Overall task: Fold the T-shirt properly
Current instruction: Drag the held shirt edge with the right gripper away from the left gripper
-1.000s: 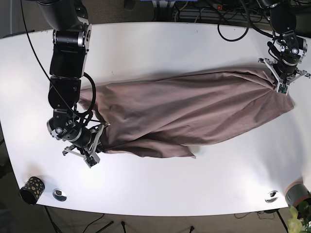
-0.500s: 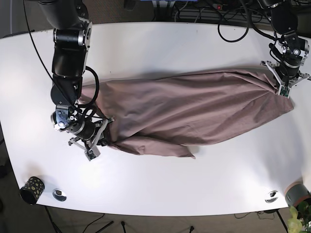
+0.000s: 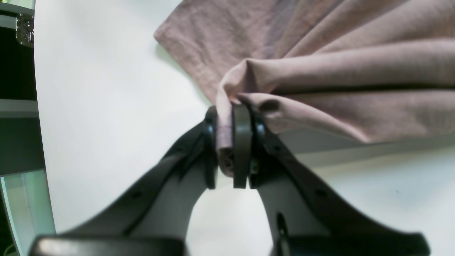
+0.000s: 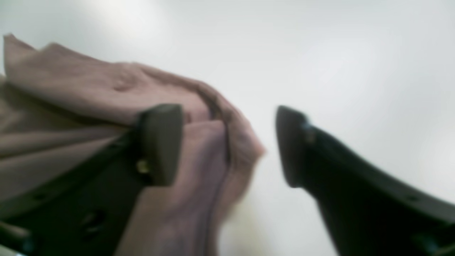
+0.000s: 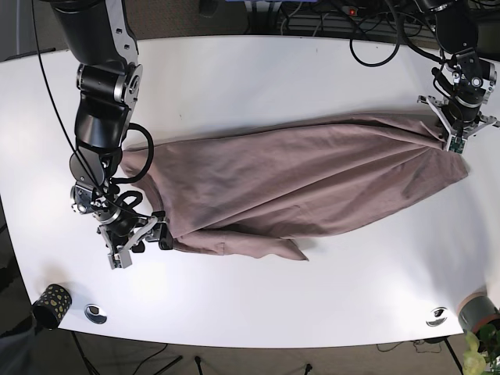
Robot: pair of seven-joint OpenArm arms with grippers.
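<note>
A wide white table (image 5: 258,78) fills the base view, with dark floor and cables beyond its far edge. On it lies the largest thing, a dusty pink T-shirt (image 5: 312,180), stretched out long across the middle of the table from one arm to the other, bunched and wrinkled rather than flat, with one flap hanging toward the near edge. The left gripper (image 5: 457,134), at the far right of the base view, has its fingers pressed together on a gathered corner of the cloth; in the left wrist view the fabric is squeezed between the two dark pads (image 3: 241,142) and fans out in pleats from there. The right gripper (image 5: 148,234), at the near left of the base view, stands spread apart: in its blurred wrist view the cloth lies against one finger (image 4: 160,142) only and the other finger is clear of it, so it holds nothing. Small things stand near the table's front: a dark patterned cup (image 5: 51,305), a small round metal piece (image 5: 96,313) beside it, and another one (image 5: 437,316) at the other corner. I judge the risk is this: if the left arm pulls now, the shirt is free at the other end and will slide and crumple more. Also the right fingers may close on several layers, or miss the hem, because the cloth there is heaped.
</note>
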